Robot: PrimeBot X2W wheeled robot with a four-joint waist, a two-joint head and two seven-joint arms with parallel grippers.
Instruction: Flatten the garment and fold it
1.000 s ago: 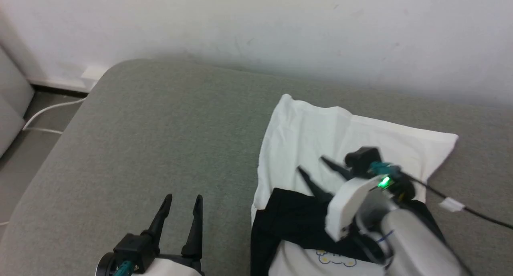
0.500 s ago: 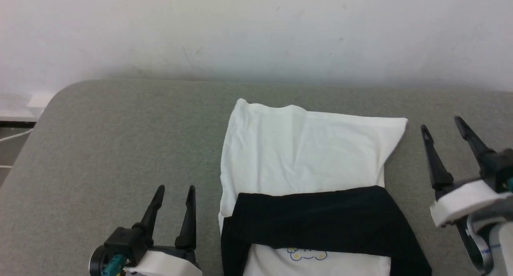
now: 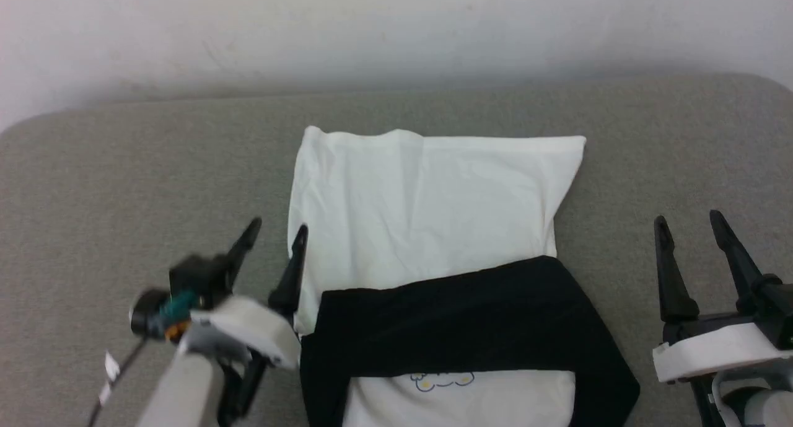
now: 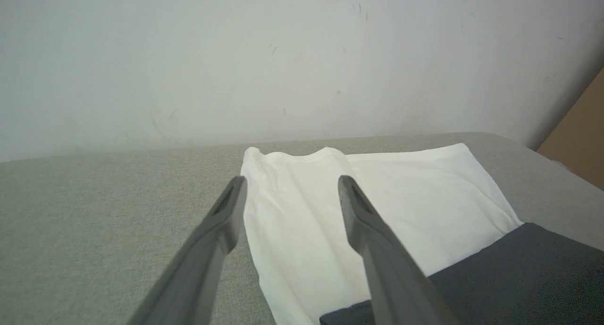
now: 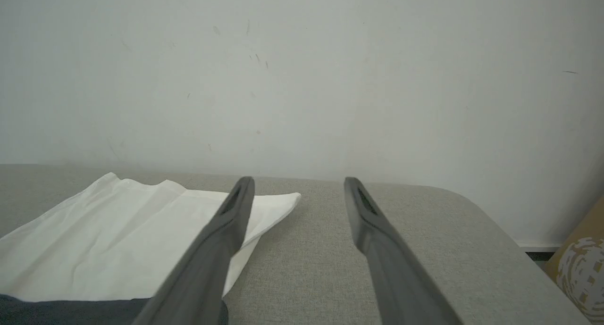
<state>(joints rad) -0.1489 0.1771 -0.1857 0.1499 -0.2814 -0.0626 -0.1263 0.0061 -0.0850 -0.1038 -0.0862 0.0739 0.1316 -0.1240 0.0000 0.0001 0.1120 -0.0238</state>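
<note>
Grey cushion (image 3: 124, 167): one garment (image 3: 421, 216), one left hand (image 3: 279, 226), one right hand (image 3: 687, 217).

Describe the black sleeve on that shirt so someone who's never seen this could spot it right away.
Find the grey cushioned surface below the white wall; a white shirt lies flat at its middle. Across the shirt's near part runs the black sleeve, a broad band just beyond a small yellow-and-blue print. It is the only dark cloth on the white body.

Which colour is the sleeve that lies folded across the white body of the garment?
Black. The sleeve shows best in the head view.
</note>
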